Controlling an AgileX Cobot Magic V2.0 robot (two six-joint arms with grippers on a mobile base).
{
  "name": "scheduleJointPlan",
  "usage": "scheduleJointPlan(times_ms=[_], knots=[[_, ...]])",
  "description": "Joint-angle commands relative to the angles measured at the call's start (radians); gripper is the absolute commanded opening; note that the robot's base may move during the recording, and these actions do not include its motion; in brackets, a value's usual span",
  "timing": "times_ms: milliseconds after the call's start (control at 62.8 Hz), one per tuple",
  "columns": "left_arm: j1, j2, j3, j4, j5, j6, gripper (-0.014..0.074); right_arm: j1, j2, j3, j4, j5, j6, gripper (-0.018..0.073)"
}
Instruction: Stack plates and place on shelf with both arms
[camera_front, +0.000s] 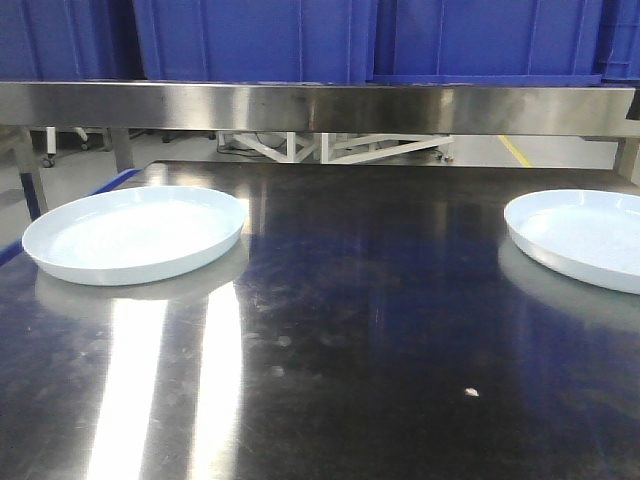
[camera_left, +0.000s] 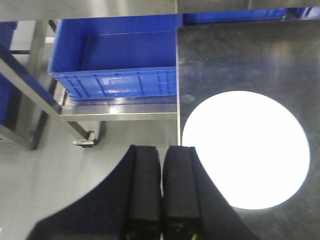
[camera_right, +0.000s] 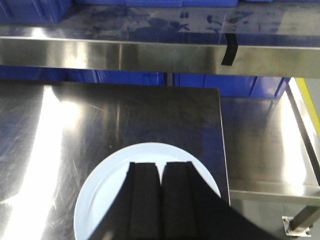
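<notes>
Two pale bluish-white plates lie flat on the steel table. The left plate (camera_front: 135, 235) sits near the table's left edge; in the left wrist view it (camera_left: 245, 149) glares white. The right plate (camera_front: 585, 235) is cut by the right edge of the front view; it also shows in the right wrist view (camera_right: 115, 185). My left gripper (camera_left: 162, 149) is shut and empty, high above the floor just left of the left plate. My right gripper (camera_right: 161, 165) is shut and empty, above the right plate. Neither arm shows in the front view.
A steel shelf rail (camera_front: 320, 105) runs across the back above the table, with blue crates (camera_front: 400, 40) on it. A blue crate (camera_left: 117, 60) stands on a lower rack left of the table. The table's right edge (camera_right: 223, 145) drops to a lower steel shelf (camera_right: 270, 150).
</notes>
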Motion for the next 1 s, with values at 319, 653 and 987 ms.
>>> scheduleJointPlan(times_ms=[319,653,987], knots=[[0.001,0.107,-0.026,-0.144,-0.104,0.097,0.0664,-0.004,-0.007,-0.039,-0.01,-0.071,-0.007,0.0629],[0.001,0.315,-0.026,-0.141,-0.168,0.029,0.0656,-0.004,-0.007,-0.039,-0.01,-0.057,-0.007,0.0592],[0.001,0.48,-0.026,-0.141,-0.245,0.014,0.0656,-0.004,-0.007,-0.039,-0.01,-0.043,-0.007,0.0592]])
